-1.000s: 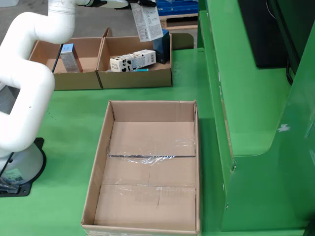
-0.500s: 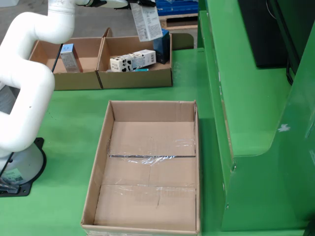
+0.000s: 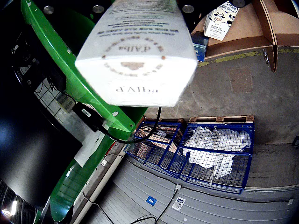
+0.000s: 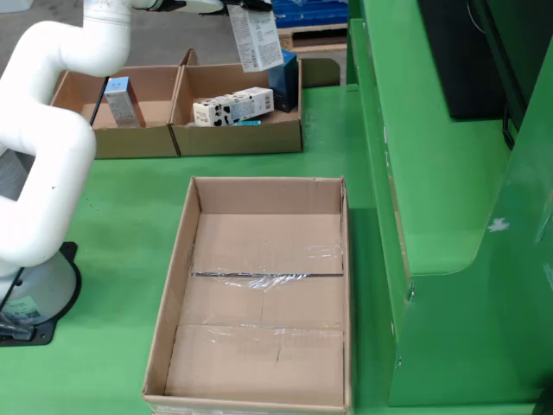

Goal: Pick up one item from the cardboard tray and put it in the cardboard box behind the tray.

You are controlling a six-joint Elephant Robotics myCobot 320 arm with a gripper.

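Observation:
A white "d'Alba" carton (image 4: pixel 257 36) hangs from my gripper (image 4: pixel 244 5) at the top of the fixed view, above the right cardboard tray (image 4: pixel 238 140). In the wrist view the carton's end face (image 3: pixel 140 56) fills the upper middle and hides the jaws. The tray holds a cow-print hand cream box, also seen in the wrist view (image 3: pixel 220 19), and a dark blue box (image 4: pixel 283 82). A large open cardboard box (image 4: pixel 259 285) stands empty at the front of the fixed view.
A second cardboard tray (image 4: pixel 130 143) to the left holds a blue-grey box (image 4: pixel 121 99). My white arm (image 4: pixel 43 130) and its base (image 4: pixel 26 303) stand at left. A raised green structure (image 4: pixel 432 173) borders the right. Blue wire cages (image 3: pixel 210 149) show in the wrist view.

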